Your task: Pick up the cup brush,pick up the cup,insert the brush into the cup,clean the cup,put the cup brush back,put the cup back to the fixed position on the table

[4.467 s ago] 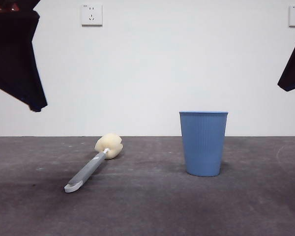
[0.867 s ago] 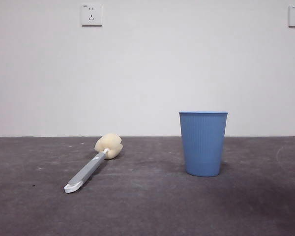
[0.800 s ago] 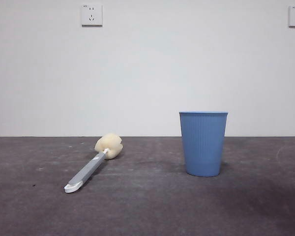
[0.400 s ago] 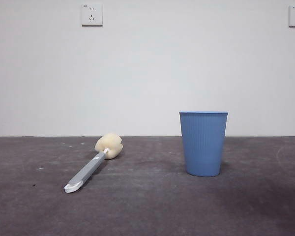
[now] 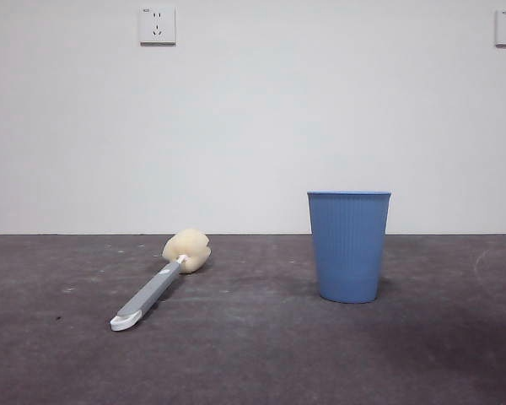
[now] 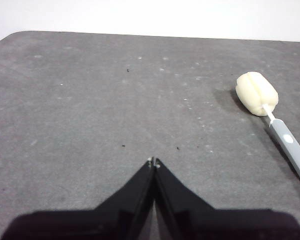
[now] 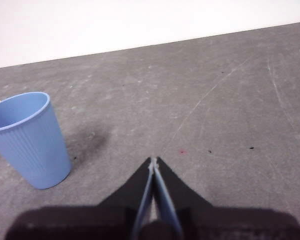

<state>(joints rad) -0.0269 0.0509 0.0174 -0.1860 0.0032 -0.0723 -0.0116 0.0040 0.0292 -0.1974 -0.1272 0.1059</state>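
The cup brush (image 5: 156,284) lies flat on the table (image 5: 253,354) at the left, its cream sponge head toward the wall and its white looped tip toward the camera. The blue ribbed cup (image 5: 348,245) stands upright to its right, empty. Neither arm shows in the front view. In the left wrist view my left gripper (image 6: 153,161) is shut and empty above bare table, with the brush (image 6: 270,107) off to one side. In the right wrist view my right gripper (image 7: 153,160) is shut and empty, with the cup (image 7: 28,140) apart from it.
A white wall stands behind the table with two sockets (image 5: 157,25) high up. The table's far edge meets the wall. A rounded table corner (image 6: 10,37) shows in the left wrist view.
Both arms, seen at the top corners 4.3 s ago, have left the front view. Over the last second nothing has moved.
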